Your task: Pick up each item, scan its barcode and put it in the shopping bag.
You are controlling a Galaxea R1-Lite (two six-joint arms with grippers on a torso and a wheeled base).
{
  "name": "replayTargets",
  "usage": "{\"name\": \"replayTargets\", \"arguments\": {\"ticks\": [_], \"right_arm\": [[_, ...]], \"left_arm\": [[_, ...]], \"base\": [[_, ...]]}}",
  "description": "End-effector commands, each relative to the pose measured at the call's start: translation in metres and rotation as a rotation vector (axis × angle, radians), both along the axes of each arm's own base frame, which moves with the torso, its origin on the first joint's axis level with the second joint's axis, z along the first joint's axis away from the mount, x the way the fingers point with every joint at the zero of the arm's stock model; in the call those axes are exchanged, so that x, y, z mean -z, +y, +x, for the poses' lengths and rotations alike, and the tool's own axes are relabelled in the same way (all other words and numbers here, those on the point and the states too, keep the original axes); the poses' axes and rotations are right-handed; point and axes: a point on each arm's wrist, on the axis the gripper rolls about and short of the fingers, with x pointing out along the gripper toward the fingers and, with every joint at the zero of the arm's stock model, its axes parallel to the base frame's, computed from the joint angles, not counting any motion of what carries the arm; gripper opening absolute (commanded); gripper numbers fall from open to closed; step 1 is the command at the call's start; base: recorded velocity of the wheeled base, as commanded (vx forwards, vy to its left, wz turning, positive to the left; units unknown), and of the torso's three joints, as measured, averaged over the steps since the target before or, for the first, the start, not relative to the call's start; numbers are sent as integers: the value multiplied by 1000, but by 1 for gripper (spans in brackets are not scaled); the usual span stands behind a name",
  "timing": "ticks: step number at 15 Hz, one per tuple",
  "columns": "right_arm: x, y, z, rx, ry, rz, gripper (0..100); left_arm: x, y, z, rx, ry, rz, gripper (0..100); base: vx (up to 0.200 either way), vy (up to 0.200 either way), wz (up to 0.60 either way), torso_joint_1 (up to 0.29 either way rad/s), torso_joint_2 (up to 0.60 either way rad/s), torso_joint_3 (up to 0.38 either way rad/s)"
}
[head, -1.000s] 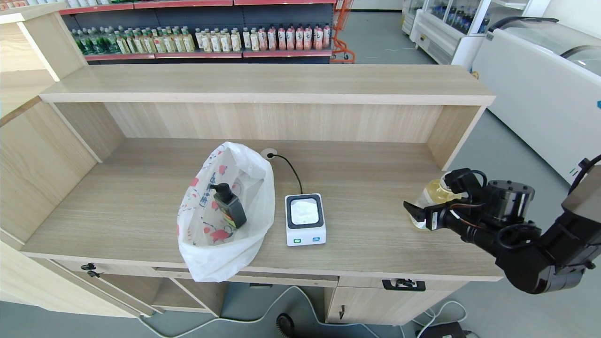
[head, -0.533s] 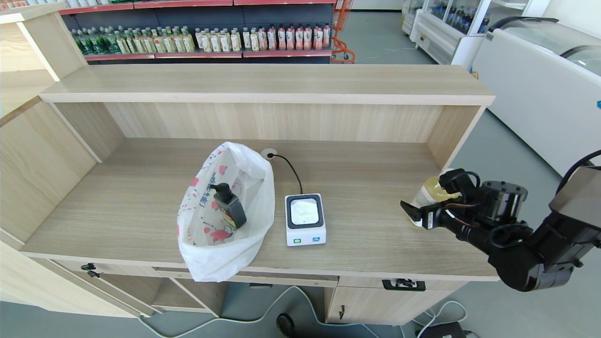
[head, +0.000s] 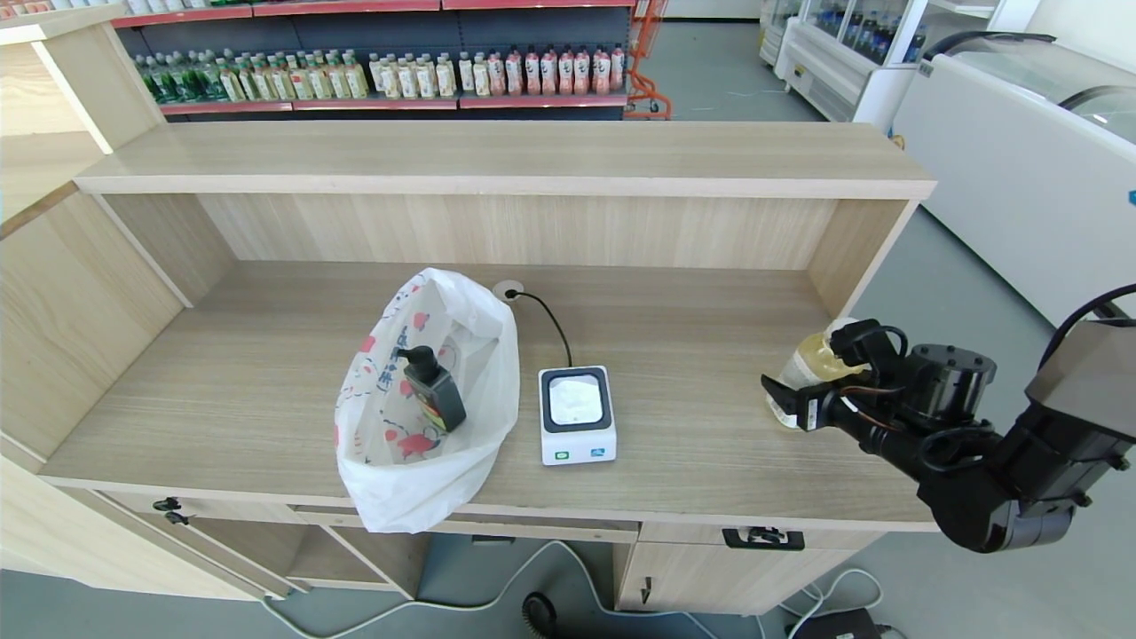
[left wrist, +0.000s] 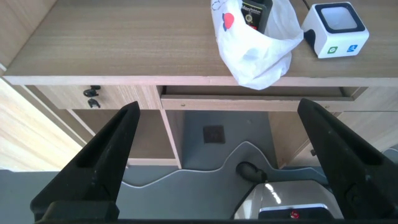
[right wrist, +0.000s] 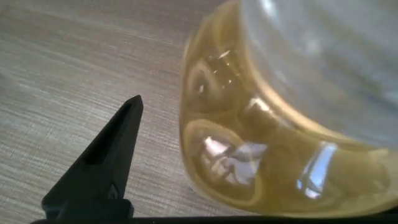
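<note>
Wooden checkout counter (head: 692,319): at its right end the right gripper (head: 806,361) sits spread around the bottle (head: 797,377) of yellow liquid, its near finger apart from it. Farther left stand the scanner (head: 577,413) and the shopping bag (head: 417,484), which holds a pump bottle (head: 435,392). The left gripper (left wrist: 219,107) hangs spread wide, before the counter and higher than its top.

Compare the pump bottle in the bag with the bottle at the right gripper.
The pump bottle is black and opaque; the clear bottle holds yellow liquid. The pump bottle sits inside the bag, left of the scanner; the clear bottle is outside it, at the counter's right end, at the right gripper. The pump bottle's pump head shows; the clear bottle's top is hidden. Both are bottles at the same counter.
</note>
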Motion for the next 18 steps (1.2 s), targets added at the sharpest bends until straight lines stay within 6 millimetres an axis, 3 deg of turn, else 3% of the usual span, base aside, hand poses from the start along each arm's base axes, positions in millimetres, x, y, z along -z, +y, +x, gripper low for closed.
{"name": "replayTargets", "arguments": {"ticks": [1,8,12,13,15,16,17,18], "right_arm": [[2,0,1,0,2,-5,0],[14,-8,1,7,4,-96,0],[9,-8,1,12,-20,-85,0],[0,-9,1,16,-43,-60,0],[-52,-7,-18,15,-59,108,0],[-82,-7,-35,-32,-24,187,0],[-97,-7,-46,-65,-2,229,0],[-135,-9,-77,-144,54,331,0]], "left_arm": [[0,0,0,0,0,0,100],[0,0,0,0,0,0,100],[0,0,0,0,0,0,100],[0,0,0,0,0,0,100],[0,0,0,0,0,0,100],[0,0,0,-1,0,0,100],[0,0,0,0,0,0,100],[0,0,0,0,0,0,100]], "base": [[0,0,0,0,0,0],[0,0,0,0,0,0],[0,0,0,0,0,0],[0,0,0,0,0,0],[0,0,0,0,0,0],[0,0,0,0,0,0],[0,0,0,0,0,0],[0,0,0,0,0,0]]}}
